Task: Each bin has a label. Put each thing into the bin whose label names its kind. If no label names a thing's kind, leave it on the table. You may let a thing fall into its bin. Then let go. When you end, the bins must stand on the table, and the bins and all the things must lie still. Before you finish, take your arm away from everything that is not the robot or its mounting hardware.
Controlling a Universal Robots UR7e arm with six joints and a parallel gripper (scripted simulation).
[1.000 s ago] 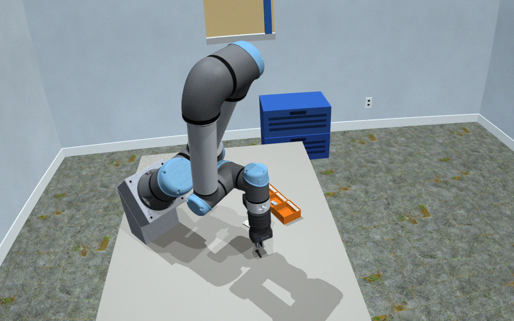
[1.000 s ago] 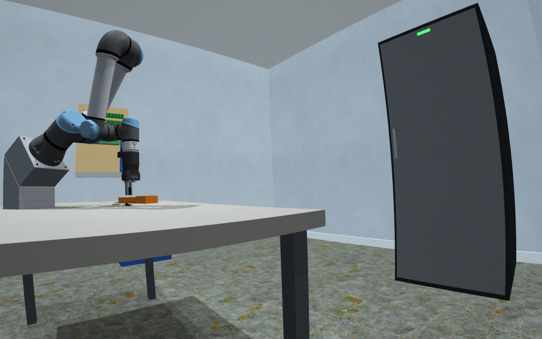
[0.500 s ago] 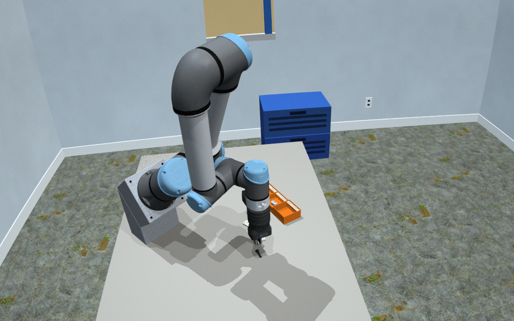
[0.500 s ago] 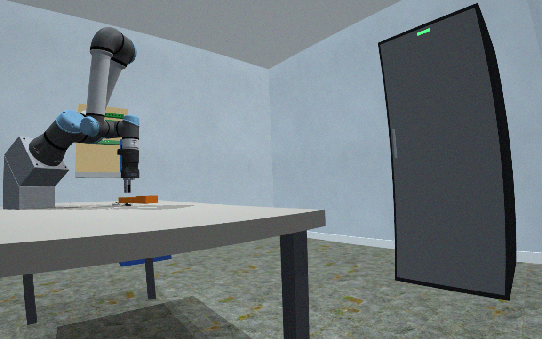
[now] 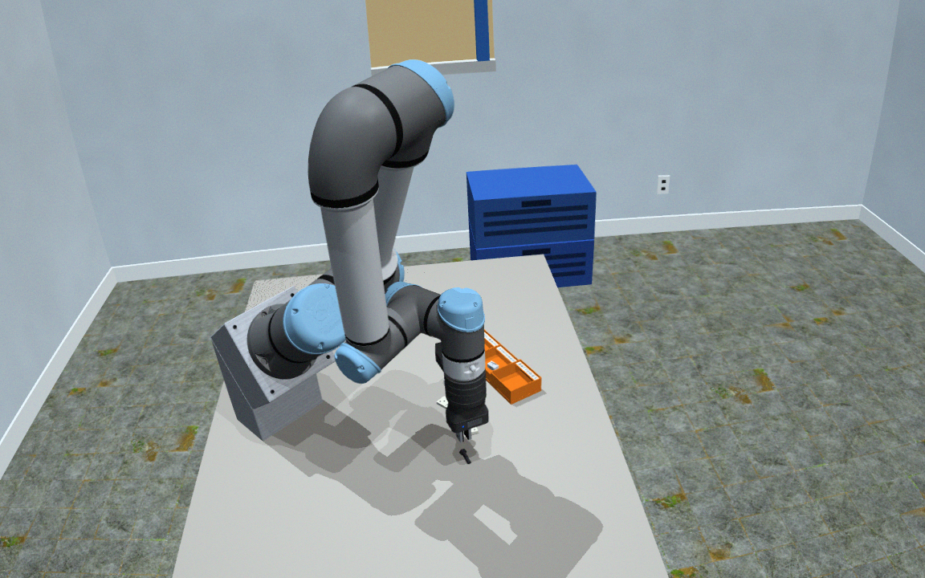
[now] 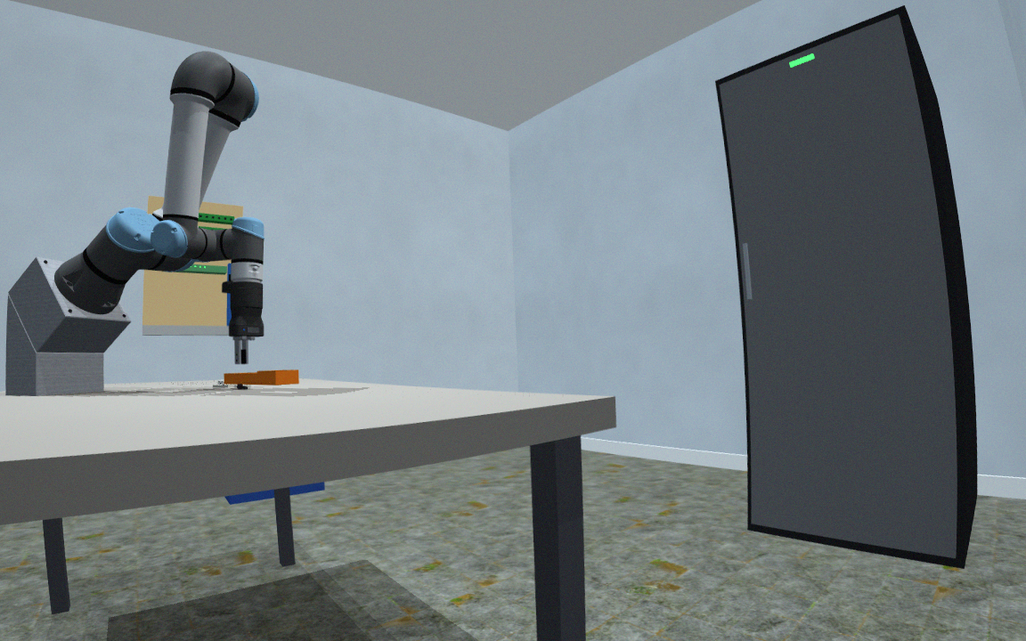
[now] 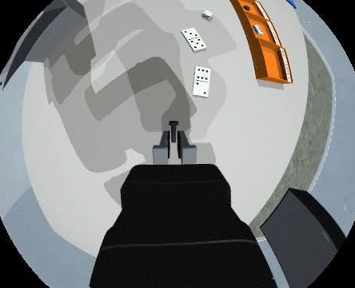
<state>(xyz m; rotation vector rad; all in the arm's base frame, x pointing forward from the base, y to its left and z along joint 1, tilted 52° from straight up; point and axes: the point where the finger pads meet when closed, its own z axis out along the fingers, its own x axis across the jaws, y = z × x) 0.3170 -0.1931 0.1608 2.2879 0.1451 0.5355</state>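
Bins, orange and joined in a row, stand on the pale tabletop. Arm masks part of the row from the top; the wrist view cuts off its far end. Three compartments visible there; label lettering too small to read. Gripper: fingers slightly apart, nothing held, above the tabletop. One domino lies face up, partly covered by the arm in the top view; a second domino lies face up nearer the gripper, mostly covered there. White die sits beyond the dominoes. Black bolt-like piece rests on the tabletop below the fingertips, apart from them; exact type unclear. Small pale block lies in the middle visible compartment; small dark piece in the farthest visible one, kind indistinct.
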